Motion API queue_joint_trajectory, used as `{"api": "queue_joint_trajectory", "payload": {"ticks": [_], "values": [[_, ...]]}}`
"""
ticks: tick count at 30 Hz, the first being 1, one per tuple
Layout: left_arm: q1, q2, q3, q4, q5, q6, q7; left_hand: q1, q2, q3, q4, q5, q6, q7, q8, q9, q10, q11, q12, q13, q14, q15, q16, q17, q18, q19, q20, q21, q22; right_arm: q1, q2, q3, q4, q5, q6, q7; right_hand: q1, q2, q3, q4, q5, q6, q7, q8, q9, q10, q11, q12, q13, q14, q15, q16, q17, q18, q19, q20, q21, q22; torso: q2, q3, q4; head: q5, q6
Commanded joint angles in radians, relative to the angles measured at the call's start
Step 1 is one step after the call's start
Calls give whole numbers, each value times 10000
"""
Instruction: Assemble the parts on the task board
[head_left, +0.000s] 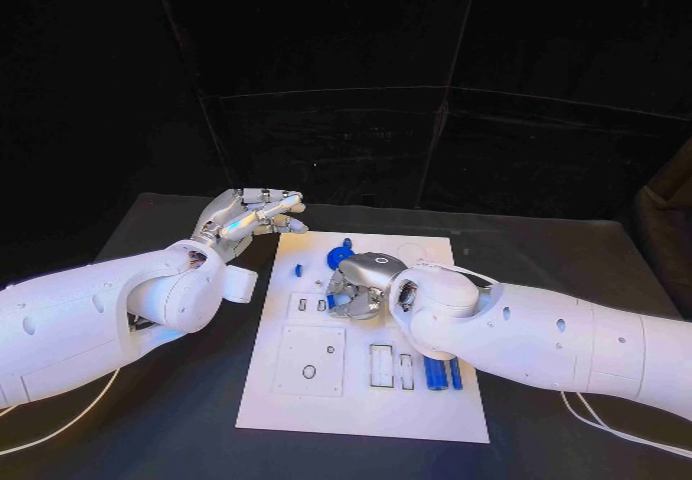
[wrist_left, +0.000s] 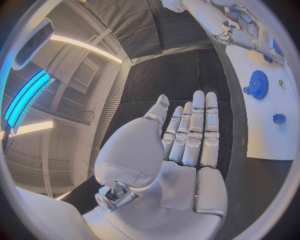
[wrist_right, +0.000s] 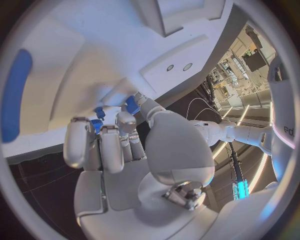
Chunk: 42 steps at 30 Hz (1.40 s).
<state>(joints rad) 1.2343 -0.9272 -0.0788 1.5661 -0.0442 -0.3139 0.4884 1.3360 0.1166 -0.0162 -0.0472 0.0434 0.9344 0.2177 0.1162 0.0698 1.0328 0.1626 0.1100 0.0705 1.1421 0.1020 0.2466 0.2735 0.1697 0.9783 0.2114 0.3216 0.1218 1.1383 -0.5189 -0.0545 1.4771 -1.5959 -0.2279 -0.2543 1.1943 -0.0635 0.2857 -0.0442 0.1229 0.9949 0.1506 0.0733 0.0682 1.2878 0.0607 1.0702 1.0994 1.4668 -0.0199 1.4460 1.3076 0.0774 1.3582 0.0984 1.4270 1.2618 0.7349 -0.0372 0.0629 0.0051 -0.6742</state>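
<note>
**Right hand at work mid-board, most parts still loose**

From where I stand, the white task board (head_left: 361, 400) lies in the centre of the black worktop (head_left: 577, 250). The right hand (head_left: 361, 287) is down on the board's middle, its fingers (wrist_right: 109, 147) curled close around a small blue part (wrist_right: 95, 124); they seem to be grasping or pressing it, though I cannot tell for sure that it is held.

The left hand (head_left: 248, 217) hovers at the upper left of the head view, just off the board's far corner. In its own wrist view the fingers (wrist_left: 195, 127) lie straight and released, holding nothing.

As for progress, I judge the job early to midway. A blue gear (head_left: 340, 256) sits near the board's top, just above the right hand, with a small blue peg (head_left: 299, 270) to its left. Two long blue bars (head_left: 444, 374) lie side by side at the lower right of the board, apparently still waiting. Several outlined slots (head_left: 382, 366) beside them look unfilled, so a good deal remains.
</note>
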Motion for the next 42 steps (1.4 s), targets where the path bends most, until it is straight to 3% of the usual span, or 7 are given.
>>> {"api": "queue_joint_trajectory", "payload": {"ticks": [1, 21, 29, 33, 38, 40, 42], "values": [[17, 14, 8, 7, 7, 132, 6, 47, 55, 0, -74, 52, 83, 12, -36, -13, 66, -16, -65, -17, 33, 0, -57, 12, 128, 40, -2, -64, -12, -14, 7, -20, -10, -85, -25, -178, -84, -70, -116, 30, -4, -98, -8, -41, -5, -76, 11, -52, -23, 582, 87, -69, 506, -90, -72, 24, -54, -27, 2, -2, 2, -17, 2], [16, 8, 7, -20, 6, 108, 25, 42, 54, 79, -215, 53, 174, -41, -69, -6, 248, -80, -87, 0, 294, -82, 44, 176, 145, 191, -59, -6, 2, -60, -474, -14, 660, 46, -2121, 930, -299, -489, -1451, 614, 237, -910, 157, -15, 12, -444, 170, -485, -425, 531, 225, -234, 312, -35, -250, 151, -224, -280, -9, 11, 9, -45, 3], [15, -32, 7, -97, -940, -137, -549, -413, -125, -9, -248, 67, 731, -400, 5, 54, 1538, -581, 237, 205, 2317, -699, 1770, 1519, 155, 1683, -653, 1093, 536, 97, -1718, 109, 1725, 1962, -1908, 3316, -15, -278, -2193, 881, 374, -996, 186, 11, 23, -535, 204, -488, -444, 460, 251, -423, 84, 30, -479, 181, -417, -590, -27, 11, -12, -16, 25], [27, -129, 9, -48, -2256, 384, -2568, -1077, -176, -335, 141, 80, 1275, -759, 218, 174, 2574, -977, 811, 591, 3567, -1093, 6092, 5592, 134, 2606, -1073, 2029, 1047, 426, -2442, 241, 1985, 4178, -1089, 4075, 545, 126, -2151, 718, 339, -661, 84, 219, 90, -730, 112, -746, -672, 311, 183, -840, -450, 154, -885, 140, -755, -1162, -42, 29, -4, 11, 40], [205, -70, 10, -78, -4416, 1992, -5889, -2139, 12, -993, 1053, 75, 1247, -893, 466, 329, 2706, -1080, 1700, 1386, 3606, -1236, 8550, 8048, 90, 2817, -1274, 2805, 1565, 881, -3238, 409, 1871, 6139, -802, 4345, 703, 288, -2162, 678, 430, -563, 47, 295, 99, -805, 74, -871, -785, 329, 144, -847, -424, 161, -907, 99, -804, -1217, -111, 27, -24, 54, 35], [313, 36, 9, -133, -5230, 2483, -6928, -2496, 37, -1306, 1440, 93, 1392, -1011, 750, 471, 2877, -1186, 2339, 1878, 3780, -1313, 9959, 9466, 110, 2926, -1353, 3156, 1799, 981, -3484, 529, 1753, 6604, -823, 4397, 710, 313, -2179, 682, 468, -556, 44, 305, 97, -796, 71, -863, -780, 332, 139, -855, -431, 161, -903, 92, -809, -1219, -187, 44, -24, 73, -35], [433, 171, 8, -214, -5902, 2866, -7760, -2461, 81, -1736, 1856, 124, 1344, -1165, 1358, 812, 2528, -1408, 3861, 3194, 3909, -1428, 11508, 11054, -30, 3255, -1566, 4676, 3358, 1068, -3643, 602, 1575, 6978, -900, 4441, 722, 349, -2211, 688, 543, -541, 36, 323, 96, -765, 63, -831, -757, 339, 131, -860, -429, 157, -887, 82, -809, -1210, -239, 68, -39, 104, -65]]}}
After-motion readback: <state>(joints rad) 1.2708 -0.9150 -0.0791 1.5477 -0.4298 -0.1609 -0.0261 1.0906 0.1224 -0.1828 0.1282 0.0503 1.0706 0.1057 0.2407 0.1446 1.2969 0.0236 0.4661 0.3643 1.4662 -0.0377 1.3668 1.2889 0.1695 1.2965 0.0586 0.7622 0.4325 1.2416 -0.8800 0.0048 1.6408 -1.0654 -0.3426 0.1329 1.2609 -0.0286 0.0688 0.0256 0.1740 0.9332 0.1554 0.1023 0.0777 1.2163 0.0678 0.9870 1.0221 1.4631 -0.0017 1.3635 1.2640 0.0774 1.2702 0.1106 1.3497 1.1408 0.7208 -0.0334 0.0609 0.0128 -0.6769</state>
